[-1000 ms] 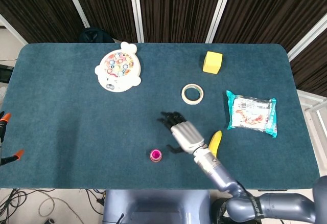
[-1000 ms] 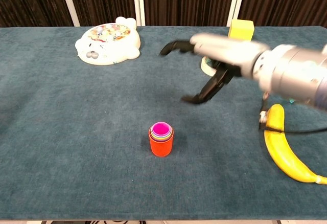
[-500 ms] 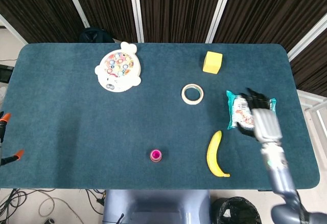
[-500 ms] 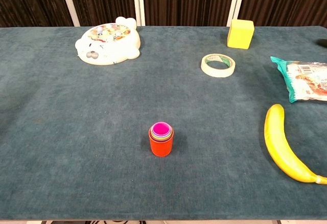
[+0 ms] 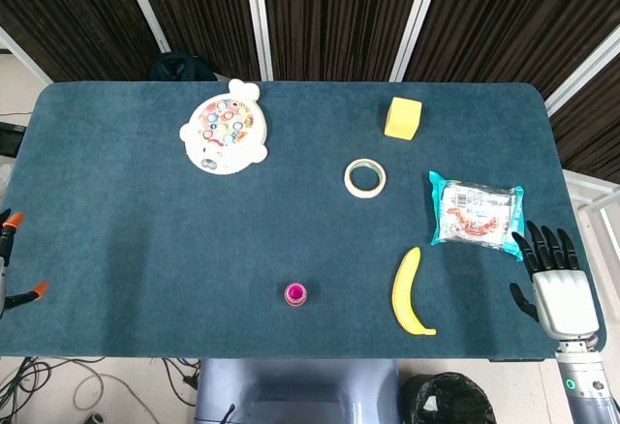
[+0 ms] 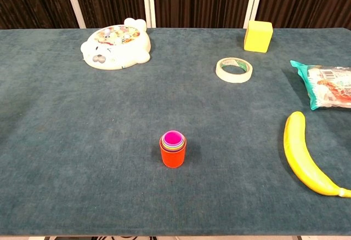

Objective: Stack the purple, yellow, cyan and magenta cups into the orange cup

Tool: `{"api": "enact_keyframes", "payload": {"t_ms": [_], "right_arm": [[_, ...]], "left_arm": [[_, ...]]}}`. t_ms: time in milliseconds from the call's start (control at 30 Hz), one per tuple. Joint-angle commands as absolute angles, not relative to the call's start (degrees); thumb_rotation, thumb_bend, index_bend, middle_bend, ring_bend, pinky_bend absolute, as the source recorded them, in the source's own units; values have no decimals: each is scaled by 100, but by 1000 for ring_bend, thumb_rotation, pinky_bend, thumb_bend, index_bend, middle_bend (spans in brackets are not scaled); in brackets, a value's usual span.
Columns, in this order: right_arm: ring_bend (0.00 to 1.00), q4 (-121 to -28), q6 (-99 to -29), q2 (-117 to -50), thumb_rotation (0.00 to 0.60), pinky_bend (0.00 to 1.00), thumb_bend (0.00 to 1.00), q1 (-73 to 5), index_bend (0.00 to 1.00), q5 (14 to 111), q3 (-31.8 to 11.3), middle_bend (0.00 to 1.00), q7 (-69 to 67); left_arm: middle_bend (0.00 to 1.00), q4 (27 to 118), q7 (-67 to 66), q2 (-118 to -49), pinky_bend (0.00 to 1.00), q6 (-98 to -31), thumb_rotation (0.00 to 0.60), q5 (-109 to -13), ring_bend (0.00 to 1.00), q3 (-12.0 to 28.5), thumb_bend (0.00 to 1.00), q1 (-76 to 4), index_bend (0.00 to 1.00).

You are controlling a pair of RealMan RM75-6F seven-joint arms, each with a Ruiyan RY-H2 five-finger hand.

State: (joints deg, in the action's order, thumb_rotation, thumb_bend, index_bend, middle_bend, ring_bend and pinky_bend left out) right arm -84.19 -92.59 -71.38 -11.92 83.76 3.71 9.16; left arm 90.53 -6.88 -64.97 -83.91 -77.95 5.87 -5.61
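Note:
The orange cup (image 6: 173, 154) stands upright near the front middle of the table, with the other cups nested inside it and the magenta cup (image 6: 173, 138) innermost on top. From the head view the stack (image 5: 295, 294) shows as a small magenta ring. My right hand (image 5: 553, 280) hovers at the table's front right corner, fingers spread and holding nothing, far from the stack. It does not show in the chest view. My left hand is at the left edge of the head view.
A banana (image 6: 305, 155) lies at the front right, a teal snack packet (image 5: 477, 214) beyond it. A tape roll (image 6: 234, 69) and a yellow block (image 6: 258, 35) sit further back. A white round toy (image 6: 115, 46) is at the back left.
My right hand has drawn back from beside the cup stack, across the packet, to the front right corner. The cup stack has not moved.

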Motion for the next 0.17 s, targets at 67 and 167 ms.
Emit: {"api": "enact_keyframes", "payload": {"t_ms": [67,167], "right_arm": [[16,-8447,-8945,-7090,600,2,377,-1208,120,8391,447,0,901],[16,-8485,-8815,-7050,600,2,377,-1221,121,8418,467,0,908]], "left_arm": [[0,9004,-557,-6463,51,-8494,600,-7850,0,624,0,-538,0],[0,8973,-492,-6441,51,-8511,600,-7843,0,639,0,-527,0]]}}
